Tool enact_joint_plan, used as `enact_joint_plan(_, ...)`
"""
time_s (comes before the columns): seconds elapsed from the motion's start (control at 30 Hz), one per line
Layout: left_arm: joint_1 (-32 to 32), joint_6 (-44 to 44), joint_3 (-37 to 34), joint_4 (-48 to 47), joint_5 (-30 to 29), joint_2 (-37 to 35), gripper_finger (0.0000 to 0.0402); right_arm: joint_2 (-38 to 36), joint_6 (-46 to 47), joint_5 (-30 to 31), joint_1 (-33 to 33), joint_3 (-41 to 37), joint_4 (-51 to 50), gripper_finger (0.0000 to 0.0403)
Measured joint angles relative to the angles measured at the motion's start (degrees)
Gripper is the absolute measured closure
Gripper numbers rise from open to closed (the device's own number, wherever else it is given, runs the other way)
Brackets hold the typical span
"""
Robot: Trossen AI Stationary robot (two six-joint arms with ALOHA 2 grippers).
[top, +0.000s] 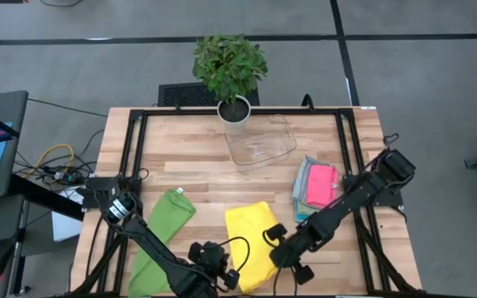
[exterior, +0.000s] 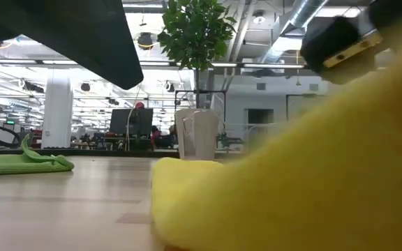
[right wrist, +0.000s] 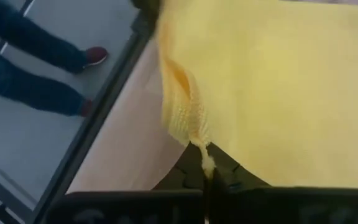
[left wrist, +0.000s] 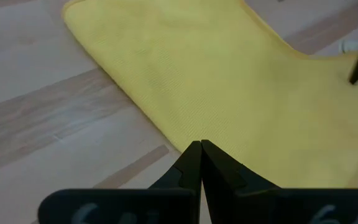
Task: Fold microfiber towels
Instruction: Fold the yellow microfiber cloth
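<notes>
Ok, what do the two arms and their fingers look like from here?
Both arms are dark, nearly black, jointed links with black cables looping near the wrists. The left gripper and right gripper each have two flat, tapering dark fingers. The left arm shows a silver ring near its base.

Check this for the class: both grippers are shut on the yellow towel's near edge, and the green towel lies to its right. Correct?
Not quite. The high view shows the green towel to the left of the yellow towel. Also, only the right gripper is shut on its edge.
</notes>
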Motion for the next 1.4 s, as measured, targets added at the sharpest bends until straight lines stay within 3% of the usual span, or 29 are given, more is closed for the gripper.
enact_joint_plan(0.27,-0.26,-1.23,0.0,0.52,0.42,0.0,0.0401,-1.82,6.59,-0.16,-4.89,-6.0,1.75,0.0371)
enact_joint_plan(0.5,-0.25,-1.22,0.0,2.13,1.27,0.0,0.0401,-1.36,6.23,-1.36,-7.2,-6.45,2.83,0.0379)
enact_joint_plan(1.0,-0.61,0.78,2.62,3.07,3.54,-0.02,0.0401,-0.5,5.28,-0.99,-11.07,-6.4,-0.3,0.0358)
enact_joint_plan(1.2,-0.59,9.13,6.46,4.67,5.82,-0.07,0.0401,3.23,5.48,-1.11,-11.05,-6.38,-0.81,0.0343)
enact_joint_plan(1.4,-0.61,30.9,8.03,16.29,13.75,-0.08,0.0401,3.91,6.36,-1.38,-11.07,-6.23,0.17,0.0316)
